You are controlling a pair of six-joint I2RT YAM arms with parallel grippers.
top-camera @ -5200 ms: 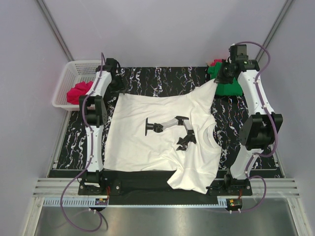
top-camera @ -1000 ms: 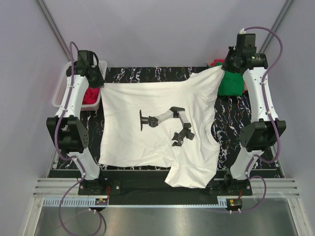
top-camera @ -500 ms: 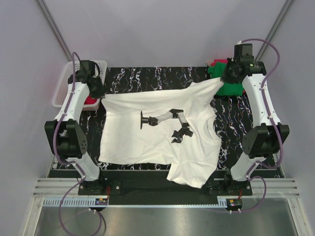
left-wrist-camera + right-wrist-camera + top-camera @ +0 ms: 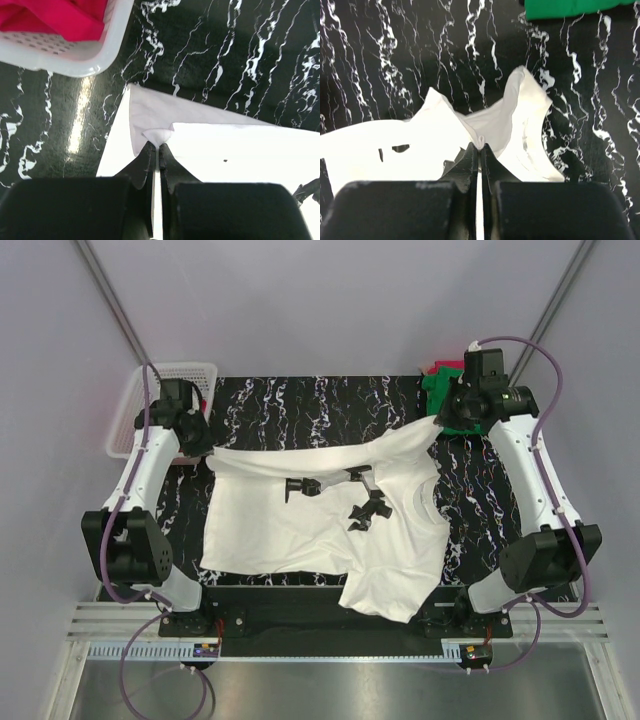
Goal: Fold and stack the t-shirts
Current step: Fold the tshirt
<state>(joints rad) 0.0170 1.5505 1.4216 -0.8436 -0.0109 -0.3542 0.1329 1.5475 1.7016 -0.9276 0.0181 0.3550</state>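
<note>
A white t-shirt (image 4: 300, 525) with a black robot-arm print lies spread over the black marbled table, its far edge lifted off the surface. My left gripper (image 4: 208, 451) is shut on the shirt's far left corner (image 4: 158, 136). My right gripper (image 4: 437, 422) is shut on the far right corner, beside the sleeve (image 4: 481, 141). The neck opening (image 4: 535, 135) lies to the right. A green t-shirt (image 4: 442, 390) sits folded at the far right, partly behind the right arm, with a bit of red behind it. A pinkish-red t-shirt (image 4: 55, 17) lies in the basket.
A white plastic basket (image 4: 135, 405) stands at the table's far left corner, close to my left wrist. The shirt's near right part hangs over the table's front edge (image 4: 385, 605). Grey walls close in on both sides.
Both grippers have risen with the shirt's far edge, holding it off the table. The far strip of the table now shows bare.
</note>
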